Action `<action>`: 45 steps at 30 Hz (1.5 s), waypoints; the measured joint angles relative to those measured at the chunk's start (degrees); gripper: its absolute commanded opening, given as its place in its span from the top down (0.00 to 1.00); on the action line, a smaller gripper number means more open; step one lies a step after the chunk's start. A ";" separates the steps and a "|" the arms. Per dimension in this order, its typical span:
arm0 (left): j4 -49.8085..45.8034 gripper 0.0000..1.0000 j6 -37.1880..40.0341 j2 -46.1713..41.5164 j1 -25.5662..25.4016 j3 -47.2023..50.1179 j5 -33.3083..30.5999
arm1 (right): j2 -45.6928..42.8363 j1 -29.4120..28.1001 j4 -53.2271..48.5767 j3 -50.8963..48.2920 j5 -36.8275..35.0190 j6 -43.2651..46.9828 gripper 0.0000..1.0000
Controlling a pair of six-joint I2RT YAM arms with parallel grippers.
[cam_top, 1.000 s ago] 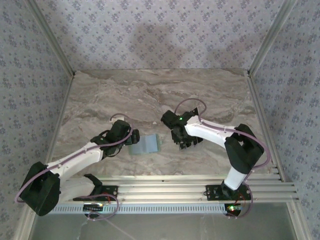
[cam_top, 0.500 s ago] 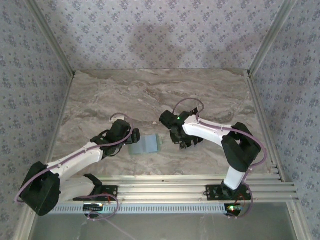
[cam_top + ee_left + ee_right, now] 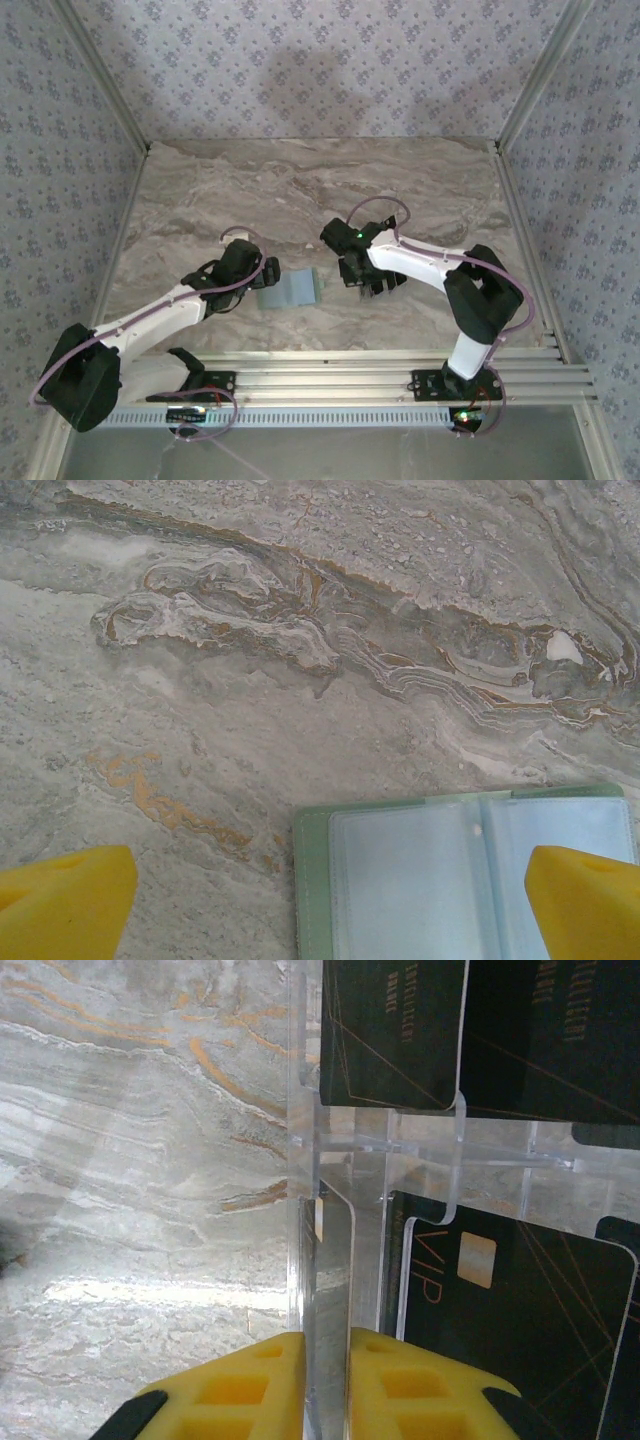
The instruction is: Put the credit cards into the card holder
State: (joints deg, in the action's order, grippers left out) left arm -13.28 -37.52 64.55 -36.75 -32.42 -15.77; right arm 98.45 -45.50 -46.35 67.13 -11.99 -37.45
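Straddling an upright wall of the clear rack (image 3: pixel 305 1150), the right gripper (image 3: pixel 325 1345): which step are we captioning? (DESK)

The first pickup, by my reading. Its yellow fingers (image 3: pixel 230 1390) stand narrow, almost together, with that clear plastic running between them. The dark credit cards (image 3: pixel 395 1030) lie in the rack's compartments just beside. Whether the fingers pinch a card on edge or only the plastic, I cannot tell. (PHOTOGRAPHER)

And the card holder (image 3: pixel 440 880)? (DESK)

Lying open on the marble table (image 3: pixel 250 730), sleeves up, to the left of the right arm in the overhead view (the sleeves that show look empty). The left gripper (image 3: pixel 325 880) hovers low over it, fingers spread wide, holding nothing. (PHOTOGRAPHER)

So what does the next move call for? (DESK)

A sure pinch on one card alone, I would judge, then a lift clear of the rack's walls and a carry across to the holder. Feeding a thin card into a sleeve mouth looks fiddly; the left arm seems placed to pin the holder so it does not slide. (PHOTOGRAPHER)
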 measured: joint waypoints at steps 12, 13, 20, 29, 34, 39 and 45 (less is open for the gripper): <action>0.39 0.00 0.00 0.00 0.00 0.39 0.17 | -1.31 1.49 2.67 -2.38 2.91 -0.02 0.87; 0.46 0.00 0.00 0.00 0.00 0.46 0.17 | -1.49 1.60 2.71 -2.49 3.04 -0.02 0.86; 0.66 0.00 0.00 0.00 0.00 0.50 0.22 | -2.14 2.51 3.13 -2.73 3.93 -0.02 0.86; 1.07 0.00 -0.02 0.00 0.00 0.55 0.90 | -2.32 3.02 3.50 -3.26 4.52 -0.04 0.89; 1.16 0.00 -0.02 0.00 0.00 0.55 1.07 | -2.69 3.26 3.80 -3.26 4.98 -0.17 0.96; 1.16 0.00 0.00 0.00 0.00 0.55 1.25 | -3.50 3.43 3.80 -3.26 5.44 -0.22 1.00; 0.96 0.00 0.00 -0.02 0.00 0.55 1.25 | -5.79 3.52 3.74 -3.23 6.32 -0.20 1.00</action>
State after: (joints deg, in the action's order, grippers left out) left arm -12.32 -37.52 64.53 -36.75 -31.88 -14.52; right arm 92.66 -41.98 -42.61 63.90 -5.67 -37.65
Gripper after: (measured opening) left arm 0.997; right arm 0.058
